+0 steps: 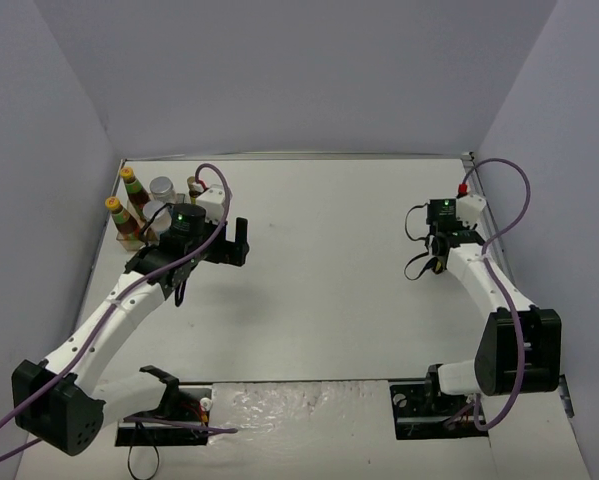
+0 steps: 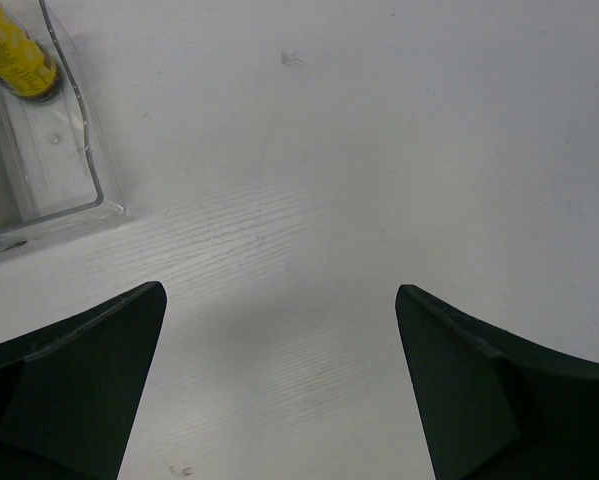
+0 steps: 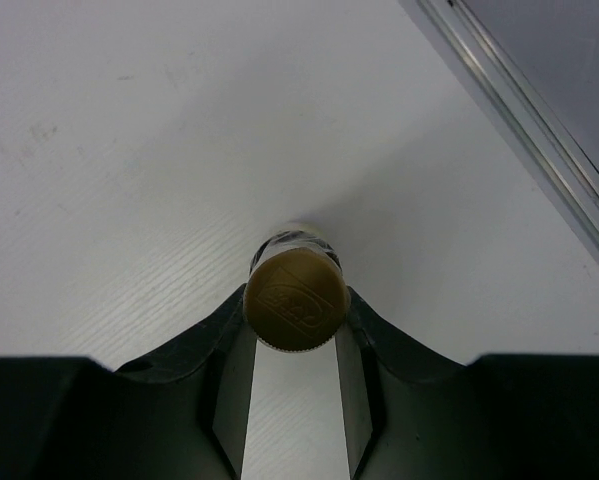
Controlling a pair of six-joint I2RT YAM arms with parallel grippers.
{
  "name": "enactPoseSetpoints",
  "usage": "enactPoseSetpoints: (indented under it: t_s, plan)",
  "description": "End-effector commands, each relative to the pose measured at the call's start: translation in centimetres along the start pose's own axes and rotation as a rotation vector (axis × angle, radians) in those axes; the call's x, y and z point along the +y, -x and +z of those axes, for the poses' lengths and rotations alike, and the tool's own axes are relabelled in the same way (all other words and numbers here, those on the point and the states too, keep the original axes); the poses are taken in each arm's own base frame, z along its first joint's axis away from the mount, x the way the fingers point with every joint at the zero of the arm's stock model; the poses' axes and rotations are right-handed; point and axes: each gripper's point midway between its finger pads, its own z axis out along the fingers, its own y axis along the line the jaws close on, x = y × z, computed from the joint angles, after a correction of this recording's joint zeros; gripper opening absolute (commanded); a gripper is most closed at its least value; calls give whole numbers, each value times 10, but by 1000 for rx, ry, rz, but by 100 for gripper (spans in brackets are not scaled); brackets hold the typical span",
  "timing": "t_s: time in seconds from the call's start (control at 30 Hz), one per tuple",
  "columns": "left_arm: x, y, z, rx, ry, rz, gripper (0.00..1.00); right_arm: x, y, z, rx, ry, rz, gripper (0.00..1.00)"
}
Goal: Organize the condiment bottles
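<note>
Item 1, my right claw (image 3: 297,335): clenched on a gold-capped bottle (image 3: 295,298), cap toward my camera, over the bench (image 3: 129,150) near its right edge. I cannot tell whether the bottle touches down.

Item 2, my left claw (image 2: 279,300): released, jaws wide over bare bench, beside the clear rack (image 2: 77,130).

Item 3, far-left corner: dark yellow-capped bottles (image 1: 129,185) and silver-lidded jars (image 1: 162,187) grouped at the rack, and a yellow-labelled bottle (image 2: 14,50) inside it.

The white wood-grain table (image 1: 319,250) carries a clear plastic compartment rack (image 2: 79,130) in its far-left corner; a metal rail (image 3: 519,100) edges its right side.
</note>
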Motion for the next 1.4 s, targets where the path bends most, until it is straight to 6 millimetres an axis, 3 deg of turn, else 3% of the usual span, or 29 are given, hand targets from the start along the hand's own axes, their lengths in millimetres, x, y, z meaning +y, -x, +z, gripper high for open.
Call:
enactPoseSetpoints:
  t_s: [0.0, 0.2, 0.33, 0.43, 0.6, 0.8, 0.97, 1.03, 1.2, 1.37]
  plan:
    - [0, 25, -12, -99, 5, 10, 97, 51, 1, -27, -67, 163, -108, 0]
    - [3, 30, -18, -131, 21, 22, 97, 160, -19, -82, -106, 567, -322, 0]
    - [5, 29, -21, -139, 30, 19, 97, 220, -46, -123, -116, 765, -475, 0]
    - [6, 27, -25, -142, 33, 9, 97, 255, -68, -153, -128, 887, -581, 0]
    - [8, 23, -35, -157, 41, -3, 97, 296, -99, -191, -115, 1074, -683, 0]
    - [11, 20, -48, -186, 47, -12, 97, 318, -126, -217, -112, 1164, -783, 2]
    - [9, 14, -52, -186, 37, -29, 97, 322, -129, -225, -101, 1193, -799, 33]
    - [9, 13, -53, -188, 35, -33, 97, 323, -128, -230, -106, 1205, -801, 40]
    - [8, 11, -54, -192, 29, -42, 97, 325, -123, -243, -116, 1229, -801, 70]
    - [1, 10, -50, -190, -9, -50, 97, 316, -108, -250, -142, 1212, -786, 89]
